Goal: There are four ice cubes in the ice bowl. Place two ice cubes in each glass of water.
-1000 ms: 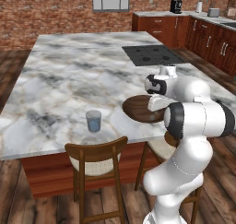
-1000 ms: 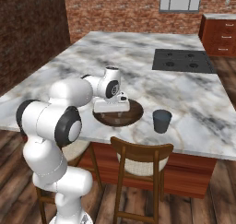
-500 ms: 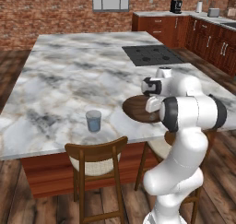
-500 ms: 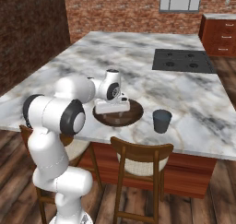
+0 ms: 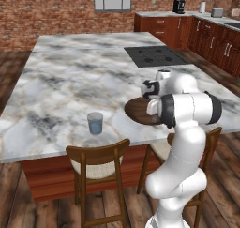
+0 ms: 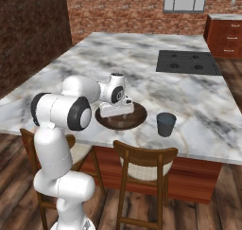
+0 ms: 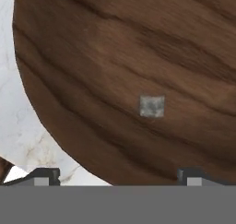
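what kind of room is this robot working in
Most likely a home kitchen: a marble island counter with a built-in black cooktop, wooden chairs tucked under its edge, and dark wood cabinets along a brick wall.

You get two base views from behind the arm, left and right, sharing the marble island (image 5: 70,81); your hand view looks closely down into the ice bowl (image 7: 138,57).
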{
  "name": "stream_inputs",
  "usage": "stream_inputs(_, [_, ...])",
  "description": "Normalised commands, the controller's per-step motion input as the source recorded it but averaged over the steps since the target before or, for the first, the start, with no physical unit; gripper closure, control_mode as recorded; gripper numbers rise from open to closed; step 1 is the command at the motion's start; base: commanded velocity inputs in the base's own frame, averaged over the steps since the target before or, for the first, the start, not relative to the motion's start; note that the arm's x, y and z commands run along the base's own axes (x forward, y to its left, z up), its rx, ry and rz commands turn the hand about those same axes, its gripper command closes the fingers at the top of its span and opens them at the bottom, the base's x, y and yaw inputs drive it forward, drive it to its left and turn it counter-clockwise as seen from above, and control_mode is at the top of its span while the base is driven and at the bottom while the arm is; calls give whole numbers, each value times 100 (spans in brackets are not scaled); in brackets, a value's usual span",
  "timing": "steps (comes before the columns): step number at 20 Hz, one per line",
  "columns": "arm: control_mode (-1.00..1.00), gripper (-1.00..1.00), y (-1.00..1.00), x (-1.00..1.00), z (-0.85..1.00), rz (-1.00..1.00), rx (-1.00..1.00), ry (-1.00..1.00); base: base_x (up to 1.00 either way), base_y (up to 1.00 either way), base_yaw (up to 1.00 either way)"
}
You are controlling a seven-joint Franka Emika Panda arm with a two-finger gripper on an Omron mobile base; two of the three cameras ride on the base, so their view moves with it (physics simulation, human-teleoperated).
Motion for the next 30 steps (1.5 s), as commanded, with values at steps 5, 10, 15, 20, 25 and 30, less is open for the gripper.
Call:
stream_inputs(5, [-100,-100,-13,15,-23,4,0,-2,0,0,0])
stream_inputs(10, [-100,-100,-9,1,-22,0,0,-4,0,0,0])
stream_inputs(15, [-100,-100,0,1,-17,0,0,-5,0,0,0])
stream_inputs(20, [-100,-100,0,0,-21,0,0,-3,0,0,0])
stream_inputs(25, [-100,-100,2,8,-18,0,0,-4,0,0,0])
stream_inputs(30, [-100,-100,6,19,-7,0,0,-2,0,0,0])
